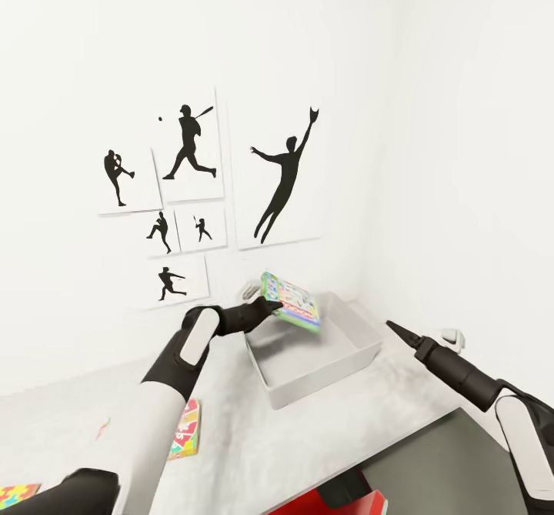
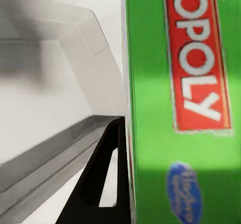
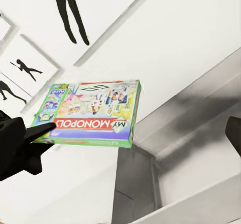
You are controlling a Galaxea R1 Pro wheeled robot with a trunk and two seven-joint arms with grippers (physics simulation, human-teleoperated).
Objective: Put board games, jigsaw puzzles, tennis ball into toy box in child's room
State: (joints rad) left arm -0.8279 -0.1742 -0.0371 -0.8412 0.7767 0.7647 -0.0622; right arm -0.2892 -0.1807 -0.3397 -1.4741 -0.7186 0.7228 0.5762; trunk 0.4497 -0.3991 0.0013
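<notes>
Nearest me on the white counter (image 1: pixel 323 453), a jigsaw puzzle (image 1: pixel 17 493) lay at the near-left edge and a yellow-edged jigsaw puzzle (image 1: pixel 185 429) sat just beside my left arm, both not yet put away. Past them, my left end effector (image 1: pixel 271 307) was clamped on one edge of the green-edged board game (image 1: pixel 291 300), holding it tilted over the far-left rim of the toy box (image 1: pixel 350 361), while my right end effector (image 1: pixel 394 327) hovered to the box's right with nothing in it, and I couldn't tell whether its fingers were parted. I judged that, pinched only at its edge, the game could swing, catch the rim and fall outside.
</notes>
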